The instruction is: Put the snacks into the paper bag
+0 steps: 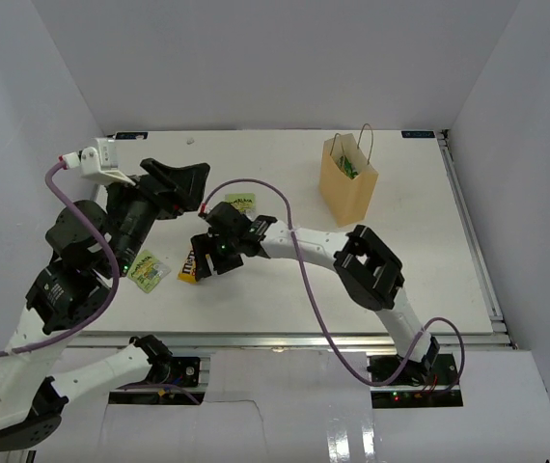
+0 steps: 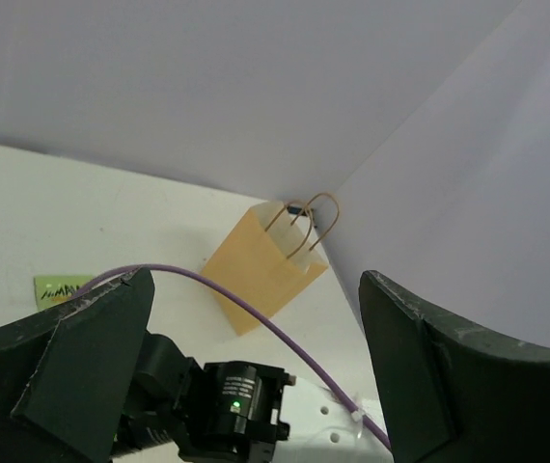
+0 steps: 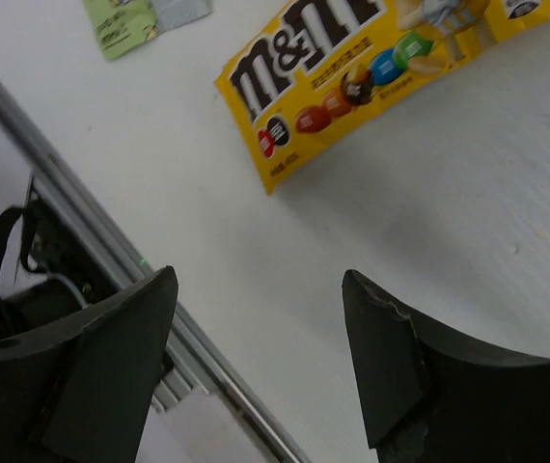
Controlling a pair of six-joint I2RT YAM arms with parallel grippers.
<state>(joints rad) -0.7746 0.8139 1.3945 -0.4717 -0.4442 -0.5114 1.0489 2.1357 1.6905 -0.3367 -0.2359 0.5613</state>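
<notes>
The tan paper bag (image 1: 347, 183) stands upright at the back right, with something green showing in its mouth. It also shows in the left wrist view (image 2: 261, 265). The yellow M&M's pack (image 1: 188, 271) lies flat at the front left, seen close in the right wrist view (image 3: 352, 72). A green-white pouch (image 1: 146, 270) lies left of it (image 3: 140, 19). Another green packet (image 1: 240, 203) lies mid-table (image 2: 61, 289). My right gripper (image 1: 207, 255) hovers open and empty just above the M&M's pack (image 3: 258, 280). My left gripper (image 1: 201, 188) is open, empty and raised (image 2: 256, 280).
The metal rail of the table's near edge (image 3: 111, 251) shows in the right wrist view. The right arm's purple cable (image 1: 256, 185) loops over the middle of the table. White walls close in the back and both sides.
</notes>
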